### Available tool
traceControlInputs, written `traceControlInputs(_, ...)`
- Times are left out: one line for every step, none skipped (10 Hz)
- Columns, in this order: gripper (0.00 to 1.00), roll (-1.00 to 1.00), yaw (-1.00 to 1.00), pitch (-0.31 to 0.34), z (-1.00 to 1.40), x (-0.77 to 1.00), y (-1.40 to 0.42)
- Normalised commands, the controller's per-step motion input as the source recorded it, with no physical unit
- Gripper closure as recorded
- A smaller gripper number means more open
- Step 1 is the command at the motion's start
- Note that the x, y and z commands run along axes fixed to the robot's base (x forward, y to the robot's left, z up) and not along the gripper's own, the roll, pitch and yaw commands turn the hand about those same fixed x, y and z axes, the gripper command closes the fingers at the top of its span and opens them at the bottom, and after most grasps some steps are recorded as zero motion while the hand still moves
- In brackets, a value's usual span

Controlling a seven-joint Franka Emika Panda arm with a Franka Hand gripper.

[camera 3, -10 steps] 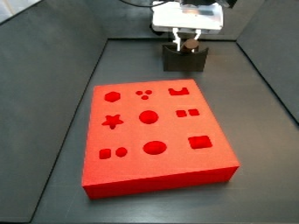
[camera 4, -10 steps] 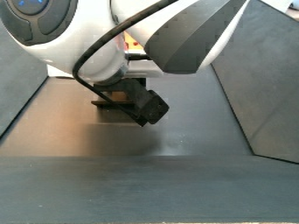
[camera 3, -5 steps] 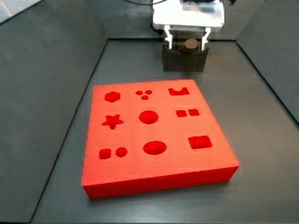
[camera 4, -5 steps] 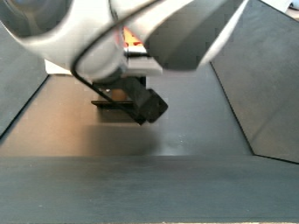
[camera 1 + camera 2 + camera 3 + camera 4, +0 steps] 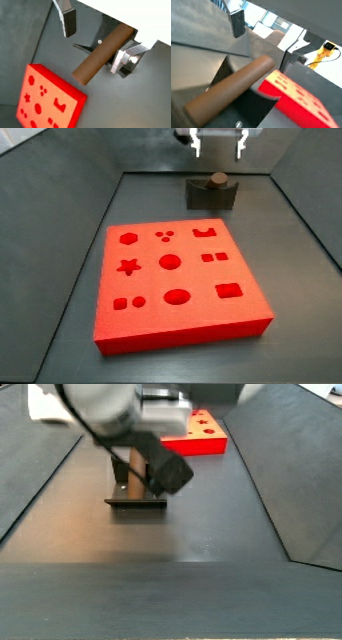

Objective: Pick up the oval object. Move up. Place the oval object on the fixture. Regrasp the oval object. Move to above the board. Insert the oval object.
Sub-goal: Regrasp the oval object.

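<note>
The reddish-brown oval object (image 5: 214, 178) lies in the notch of the dark fixture (image 5: 210, 197) at the back of the floor, with one end toward the red board. My gripper (image 5: 219, 149) hangs open well above it and touches nothing. In both wrist views the oval object (image 5: 100, 54) (image 5: 228, 91) lies in the wide gap between the silver fingers (image 5: 67, 22) (image 5: 237, 23), clear of both pads. The red board (image 5: 175, 281) with its shaped holes lies in front of the fixture. In a side view the arm partly hides the oval object (image 5: 134, 466) on the fixture (image 5: 136, 505).
Dark sloping walls (image 5: 305, 218) close in the floor on both sides. The board (image 5: 201, 439) shows behind the arm in a side view, and its corner (image 5: 48, 100) lies near the fixture in a wrist view.
The gripper was down at the fixture around the oval object. It has opened and risen straight up, leaving the oval object lying in the fixture.
</note>
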Motion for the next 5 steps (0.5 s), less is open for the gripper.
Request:
traceControlInputs(0.00,0.05,0.03,0.001,0.48,-0.03,0.00)
traceControlInputs(0.00,0.05,0.03,0.015,0.29,-0.03,0.00)
traceControlInputs(0.00,-0.07,0.02,-0.042,0.00,-1.00,0.00)
traceControlInputs(0.00,-0.08,0.01,-0.054,-0.03,-1.00,0.00)
traceControlInputs(0.00,-0.06,0.00,-0.087,0.00,-1.00,0.00)
